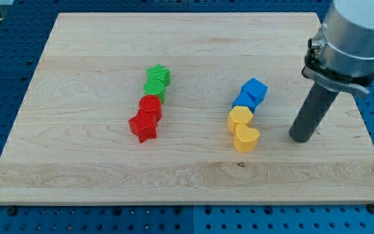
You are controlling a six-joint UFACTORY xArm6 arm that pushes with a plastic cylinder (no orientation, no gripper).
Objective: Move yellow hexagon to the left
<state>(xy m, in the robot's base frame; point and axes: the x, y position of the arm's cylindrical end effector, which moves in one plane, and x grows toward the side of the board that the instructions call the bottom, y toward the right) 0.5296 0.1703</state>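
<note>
Wooden board [76, 162] on a blue table [5, 58] holds all blocks, two clusters. My tip [300, 138] rests on the board at the view's right, apart from the blocks, nearest the yellow heart [246, 138]; it's a bare rod, grasping nothing. Yellow hexagon [240, 117] sits right of centre, touching the yellow heart below it and a blue block [243, 101] above, shape unclear, with a blue cube [254, 89] behind. Left cluster, top to bottom: green star [158, 75], green cylinder [154, 89], red cylinder [150, 106], red star [143, 127].
</note>
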